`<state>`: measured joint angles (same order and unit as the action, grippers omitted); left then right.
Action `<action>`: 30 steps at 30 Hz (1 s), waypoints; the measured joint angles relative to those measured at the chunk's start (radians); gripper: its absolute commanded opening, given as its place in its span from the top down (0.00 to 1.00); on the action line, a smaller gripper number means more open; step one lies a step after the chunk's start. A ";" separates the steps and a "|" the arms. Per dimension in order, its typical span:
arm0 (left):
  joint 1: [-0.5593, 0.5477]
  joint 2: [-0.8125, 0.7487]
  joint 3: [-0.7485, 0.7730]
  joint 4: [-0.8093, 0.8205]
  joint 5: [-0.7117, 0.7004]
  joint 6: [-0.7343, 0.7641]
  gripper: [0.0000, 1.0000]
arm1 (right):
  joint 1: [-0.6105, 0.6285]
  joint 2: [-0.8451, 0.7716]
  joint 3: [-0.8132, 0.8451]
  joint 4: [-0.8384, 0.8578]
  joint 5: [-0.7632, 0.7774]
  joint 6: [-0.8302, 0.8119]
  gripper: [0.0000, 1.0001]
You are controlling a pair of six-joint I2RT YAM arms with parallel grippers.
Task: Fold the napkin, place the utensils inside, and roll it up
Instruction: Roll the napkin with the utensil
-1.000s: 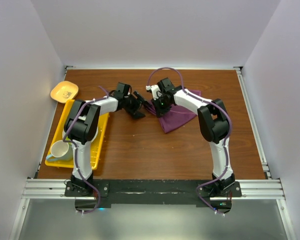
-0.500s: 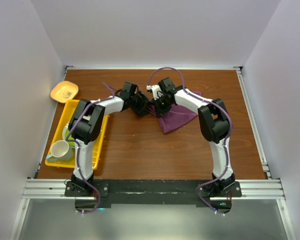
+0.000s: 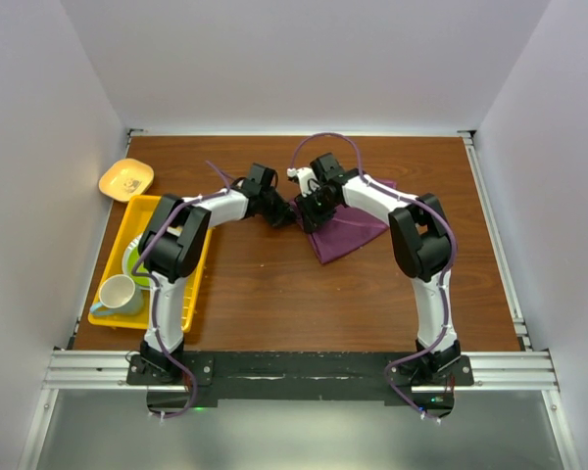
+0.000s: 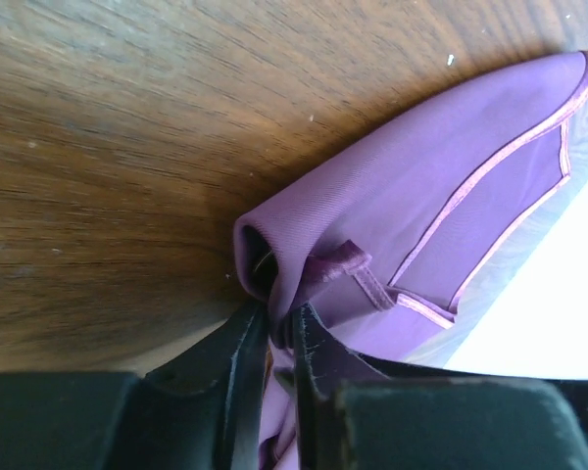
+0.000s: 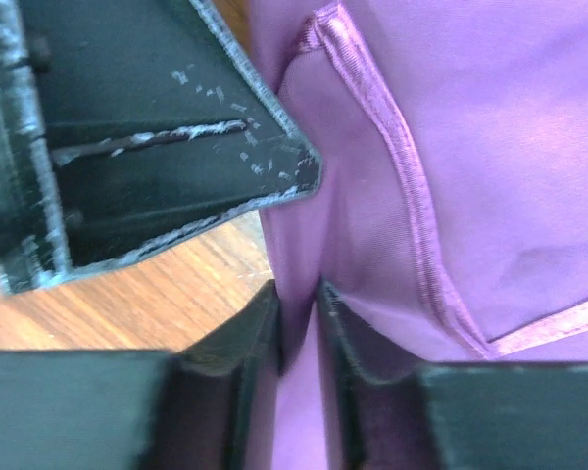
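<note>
L gripper (image 4: 279, 338) pinches a fold at napkin (image 4: 451, 176) left edge, far mid table (image 3: 274, 294); R gripper (image 5: 299, 313) just beside, clamped on cloth too.

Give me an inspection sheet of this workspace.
Surface: wooden table.
Job's things: napkin mostly flat at far centre-right; utensils nothing seen.
Clutter: yellow tray at left holding white mug and green plate; yellow dish beyond it.
Grippers: left gripper jaws shut on a napkin fold; right gripper has napkin between narrow jaws, grip unclear.
Cables: purple cables run along both arms.
Surroundings: white walls on three sides.
</note>
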<state>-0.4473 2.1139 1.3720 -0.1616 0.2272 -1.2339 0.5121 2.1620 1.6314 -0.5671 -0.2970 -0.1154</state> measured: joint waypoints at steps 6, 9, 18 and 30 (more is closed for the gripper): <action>0.000 0.012 0.032 -0.047 0.000 0.024 0.92 | 0.027 -0.051 -0.052 0.003 0.040 0.011 0.32; 0.000 0.014 0.044 -0.073 0.001 0.027 0.93 | 0.046 -0.092 -0.103 0.005 0.082 0.014 0.23; 0.008 0.012 0.044 -0.112 0.043 0.023 0.93 | 0.143 -0.151 -0.214 0.088 0.281 0.028 0.28; 0.027 0.004 0.042 -0.175 0.092 0.022 0.94 | 0.185 -0.143 -0.241 0.210 0.364 0.066 0.57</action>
<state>-0.4198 2.1178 1.4143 -0.3363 0.3187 -1.2118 0.6971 2.0186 1.3899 -0.3569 0.0669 -0.0498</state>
